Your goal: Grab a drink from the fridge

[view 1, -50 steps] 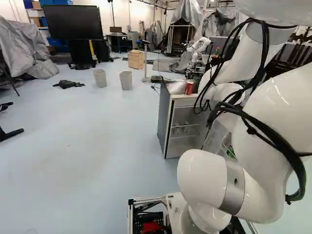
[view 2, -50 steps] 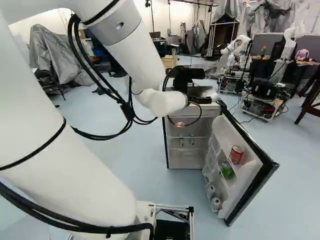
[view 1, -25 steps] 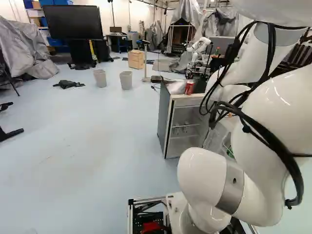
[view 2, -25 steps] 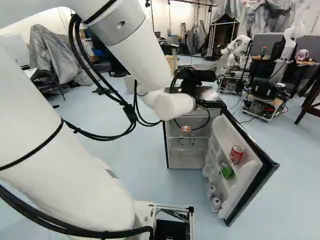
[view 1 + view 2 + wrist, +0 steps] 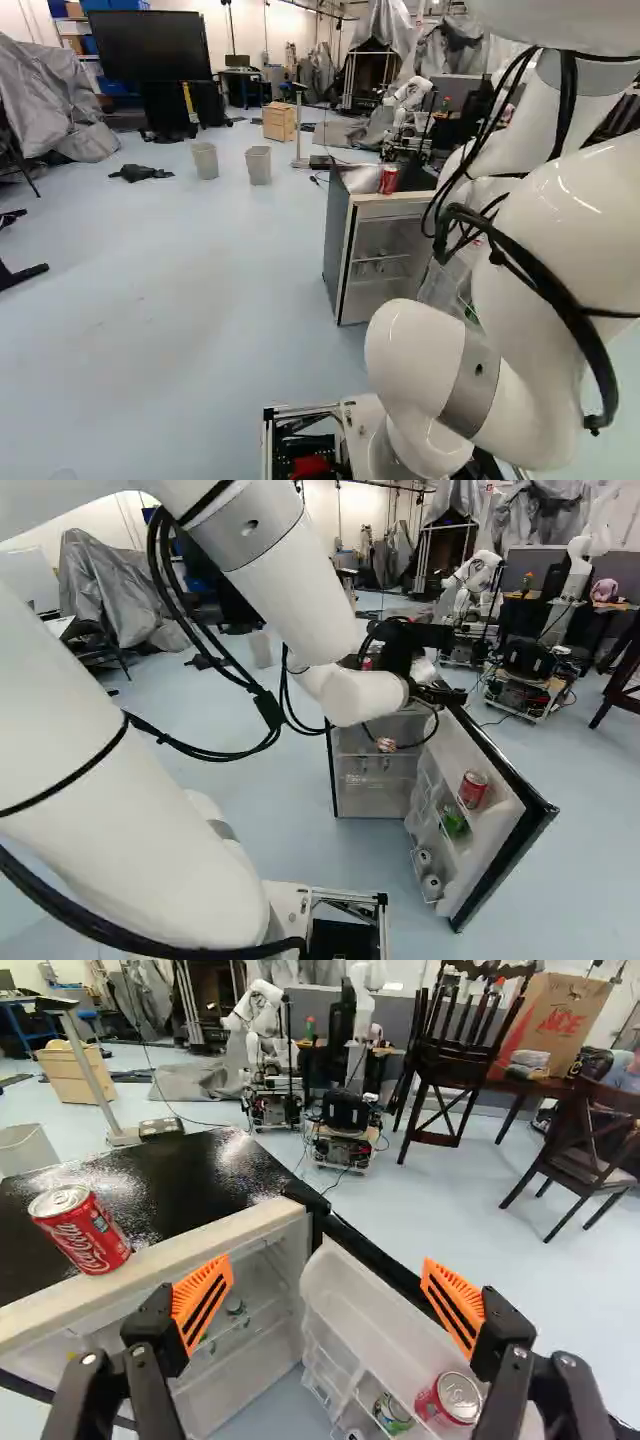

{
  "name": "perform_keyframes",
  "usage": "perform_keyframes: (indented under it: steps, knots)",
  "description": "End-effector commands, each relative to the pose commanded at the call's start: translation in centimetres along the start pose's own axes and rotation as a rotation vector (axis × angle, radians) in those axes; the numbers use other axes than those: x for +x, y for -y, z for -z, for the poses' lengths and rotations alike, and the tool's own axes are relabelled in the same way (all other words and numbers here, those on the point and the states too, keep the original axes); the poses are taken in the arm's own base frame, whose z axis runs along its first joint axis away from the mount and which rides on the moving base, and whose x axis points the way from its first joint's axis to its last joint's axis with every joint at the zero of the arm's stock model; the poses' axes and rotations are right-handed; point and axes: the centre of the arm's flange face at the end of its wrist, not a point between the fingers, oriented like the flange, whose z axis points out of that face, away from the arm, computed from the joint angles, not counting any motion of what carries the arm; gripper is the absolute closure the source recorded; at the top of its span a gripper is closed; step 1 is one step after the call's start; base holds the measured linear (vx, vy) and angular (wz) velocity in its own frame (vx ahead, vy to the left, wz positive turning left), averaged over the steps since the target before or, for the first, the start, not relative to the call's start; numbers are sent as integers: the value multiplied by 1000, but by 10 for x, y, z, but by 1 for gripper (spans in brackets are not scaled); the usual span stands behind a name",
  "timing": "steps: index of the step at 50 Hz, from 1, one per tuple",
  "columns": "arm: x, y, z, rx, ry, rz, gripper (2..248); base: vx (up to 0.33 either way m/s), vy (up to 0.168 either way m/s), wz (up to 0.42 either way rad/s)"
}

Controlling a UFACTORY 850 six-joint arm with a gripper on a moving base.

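The hand (image 5: 445, 694) is hovering by the open fridge (image 5: 180, 1175); in the wrist view, the hand (image 5: 327, 1280) is spreading its ribbed orange pads (image 5: 203, 1295) wide, gripping nothing. On the fridge's glossy black top, a smooth red drink can (image 5: 82, 1230) is standing near the pale front edge. The door (image 5: 360, 1300) is swinging outward in shape, its moulded white plastic liner forming rounded bins. There a second red can (image 5: 450, 1400) is showing its round metal lid, with a green can (image 5: 393, 1413) sitting beside it. Lower in the door, small pale cylinders (image 5: 432, 885), possibly cans, are resting. Inside, translucent shelves (image 5: 375, 780) are spanning the cabinet.
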Motion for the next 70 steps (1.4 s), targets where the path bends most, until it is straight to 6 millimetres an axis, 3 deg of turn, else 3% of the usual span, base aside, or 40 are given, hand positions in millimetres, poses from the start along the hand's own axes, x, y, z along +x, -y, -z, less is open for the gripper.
perform_keyframes:
  steps: [21,48,70]
  knots:
    - [1,-32,-8,-71,5,-25,3,0,0,0]
    - [17,-56,-54,-101,68,-37,3,0,0,0]
    - [28,-79,-73,-136,240,-63,3,0,0,0]
